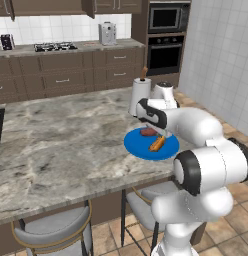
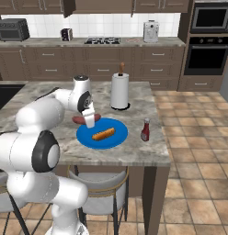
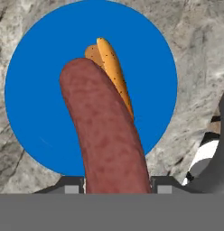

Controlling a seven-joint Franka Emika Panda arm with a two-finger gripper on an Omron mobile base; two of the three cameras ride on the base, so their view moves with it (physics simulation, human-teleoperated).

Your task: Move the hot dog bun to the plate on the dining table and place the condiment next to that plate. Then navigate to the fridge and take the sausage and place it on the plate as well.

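Reddish-brown sausage (image 3: 107, 131) riding in tool (image 2: 89, 120), jaws closing narrow on it, hovering over blue plate (image 2: 116, 137) on counter (image 2: 148, 147). Operator lowering slowly, aiming beside bun (image 2: 103, 134), releasing only once touching plate.

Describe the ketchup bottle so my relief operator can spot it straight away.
On the marbled dining table, find the blue plate near the end by the ovens. The ketchup bottle stands upright on the stone just beside it, apart from the rim. It is small, dark red and pale-capped, far shorter than the white paper towel roll.
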